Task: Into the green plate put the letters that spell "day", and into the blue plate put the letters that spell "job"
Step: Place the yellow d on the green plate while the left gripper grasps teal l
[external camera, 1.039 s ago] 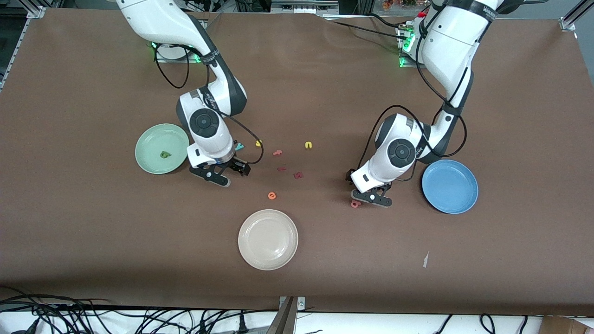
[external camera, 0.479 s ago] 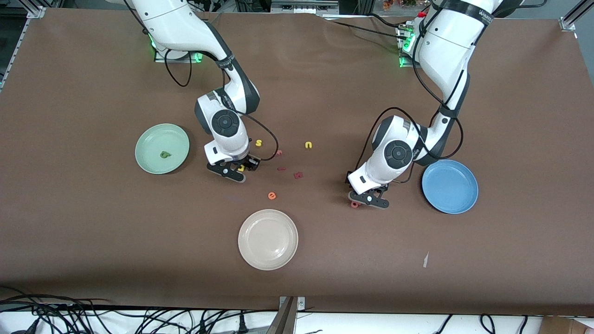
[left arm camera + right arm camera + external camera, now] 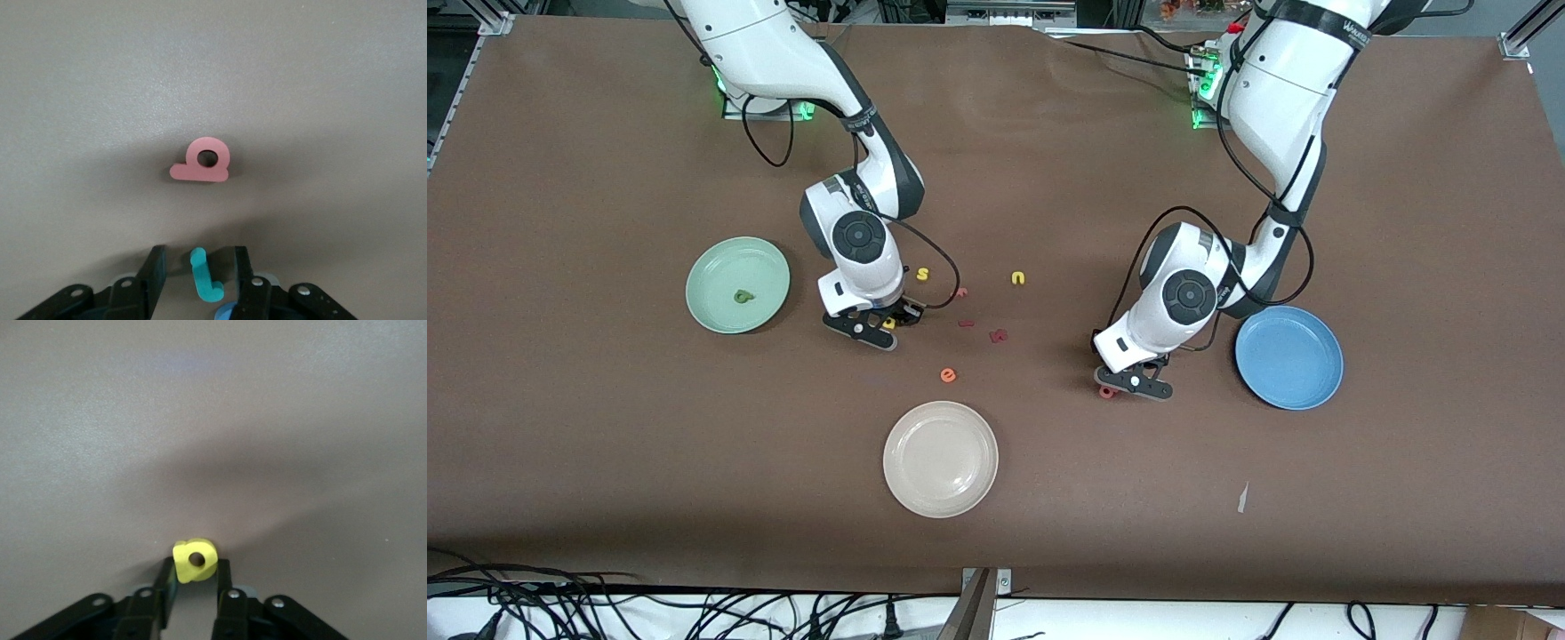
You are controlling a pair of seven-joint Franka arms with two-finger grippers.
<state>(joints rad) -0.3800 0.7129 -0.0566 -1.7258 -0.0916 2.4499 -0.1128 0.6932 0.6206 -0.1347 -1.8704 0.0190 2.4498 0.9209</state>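
Observation:
My right gripper (image 3: pixel 195 565) is shut on the yellow "a" (image 3: pixel 195 560) at its fingertips, low over the table (image 3: pixel 871 327) beside the green plate (image 3: pixel 710 265). A dark green "d" (image 3: pixel 742 296) lies in that plate. My left gripper (image 3: pixel 199 252) stands open around the cyan "j" (image 3: pixel 204 277), with a gap on each side. In the front view it (image 3: pixel 1134 382) is down at the table beside the blue plate (image 3: pixel 1303 369), which holds nothing. The salmon "b" (image 3: pixel 203 161) lies flat just past the fingertips (image 3: pixel 1107 391). A bit of a blue letter (image 3: pixel 229 312) shows by one finger.
Loose letters lie between the arms: a yellow "s" (image 3: pixel 922 274), a yellow "u" (image 3: pixel 1018 278), a salmon "f" (image 3: pixel 960 292), two small red pieces (image 3: pixel 999 335) and an orange "e" (image 3: pixel 948 375). A cream-white plate (image 3: pixel 940 459) sits nearer the front camera.
The right arm moved from beside the green plate toward the loose letters and its gripper closed on the yellow "a". The left gripper's jaws narrowed around the "j".

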